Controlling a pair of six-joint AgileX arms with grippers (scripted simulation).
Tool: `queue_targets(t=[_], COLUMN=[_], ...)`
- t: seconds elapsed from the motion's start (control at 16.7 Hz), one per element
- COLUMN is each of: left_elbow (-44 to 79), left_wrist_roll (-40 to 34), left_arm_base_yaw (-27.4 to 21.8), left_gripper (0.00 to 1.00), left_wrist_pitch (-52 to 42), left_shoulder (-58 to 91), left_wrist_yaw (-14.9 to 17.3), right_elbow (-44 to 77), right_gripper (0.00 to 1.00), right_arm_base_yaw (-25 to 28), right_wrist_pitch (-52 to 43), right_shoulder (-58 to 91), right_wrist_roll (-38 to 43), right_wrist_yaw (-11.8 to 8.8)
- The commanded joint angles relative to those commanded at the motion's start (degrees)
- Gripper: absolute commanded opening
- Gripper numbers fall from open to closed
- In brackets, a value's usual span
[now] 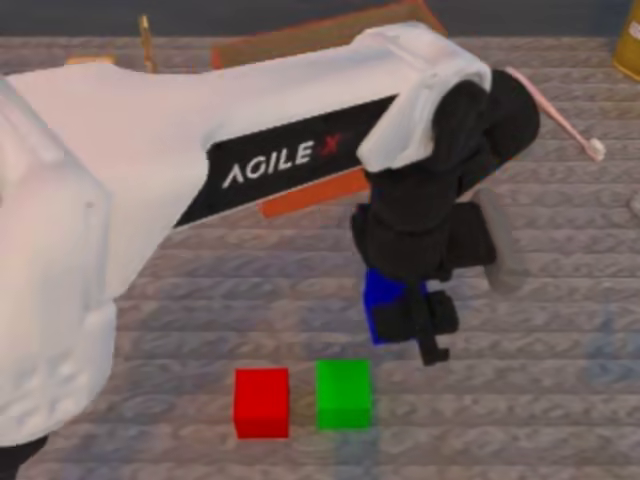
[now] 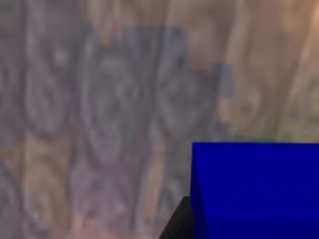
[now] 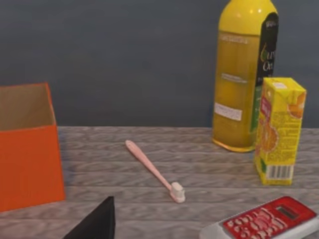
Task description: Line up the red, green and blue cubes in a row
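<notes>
The red cube (image 1: 262,402) and the green cube (image 1: 343,394) sit side by side near the table's front edge, with a small gap between them. The blue cube (image 1: 382,300) is behind and slightly right of the green one. My left gripper (image 1: 405,320) is shut on it from above. The left wrist view shows the blue cube (image 2: 254,189) filling one corner, with a dark finger pressed against its side. My right gripper is out of the top view. In its wrist view one dark fingertip (image 3: 102,219) shows with nothing against it.
An orange box (image 1: 310,45) (image 3: 27,149) stands at the back, partly hidden under my left arm. A pink toothbrush (image 1: 560,110) (image 3: 154,172) lies at the back right. A yellow bottle (image 3: 244,74), a juice carton (image 3: 276,129) and a red-keyed handset (image 3: 264,221) stand at the right.
</notes>
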Motion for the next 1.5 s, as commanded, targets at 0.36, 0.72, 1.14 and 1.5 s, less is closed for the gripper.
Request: queue_targets(t=[0.36, 0.72, 1.14, 1.5], left_elbow=[6.6, 4.7, -4.3, -4.4], left_wrist_roll=[-1.0, -0.7, -0.9, -0.9], left_arm_base_yaw=[-8.3, -8.3, -8.2, -8.2], left_gripper=[0.0, 0.0, 0.0, 0.15], left_wrist_pitch=[-2.5, -0.1, 11.4, 11.5], left_shoulder=[2.8, 3.0, 5.7, 5.7], left_wrist_yaw=[-0.2, -0.2, -0.1, -0.1], right_elbow=[0.0, 0.0, 0.0, 0.0], right_gripper=[1.0, 1.0, 1.0, 1.0], right_arm_base_yaw=[0.0, 0.0, 0.0, 0.0], right_wrist_pitch=[0.0, 0.0, 0.0, 0.0], right_shoulder=[0.0, 0.0, 0.0, 0.0], right_wrist_roll=[0.0, 0.0, 0.0, 0.0], right_wrist_yaw=[0.0, 0.0, 0.0, 0.0])
